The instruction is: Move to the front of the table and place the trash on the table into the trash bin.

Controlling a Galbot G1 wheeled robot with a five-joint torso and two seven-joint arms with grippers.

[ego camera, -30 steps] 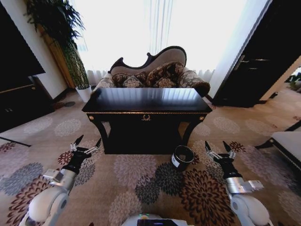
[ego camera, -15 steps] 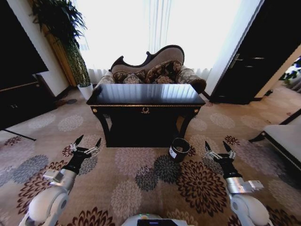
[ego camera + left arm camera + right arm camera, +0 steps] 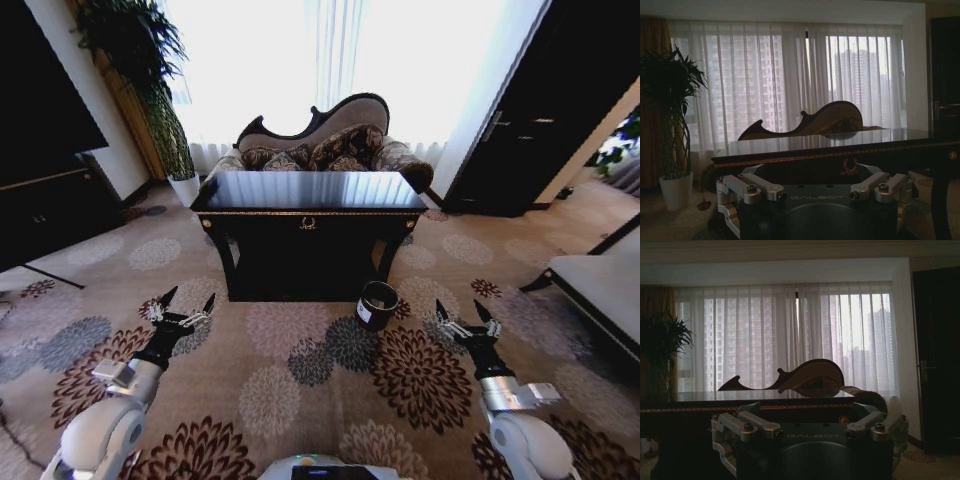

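Note:
The glossy black table with gold trim stands ahead at mid-distance; its edge also crosses the left wrist view and the right wrist view. No trash can be made out on its reflective top. The small black trash bin with a white label stands on the carpet by the table's front right leg. My left gripper is held low over the carpet at the left, open and empty. My right gripper is held low at the right, just right of the bin, also open and empty.
A patterned brown sofa sits behind the table before bright curtains. A white plant pot stands at the back left, next to a dark cabinet. A dark door and a pale bench are at the right. Flowered carpet lies between me and the table.
The whole head view has shifted: the table and bin now look smaller and farther off, so the camera has moved. Both arms keep the same pose, grippers open.

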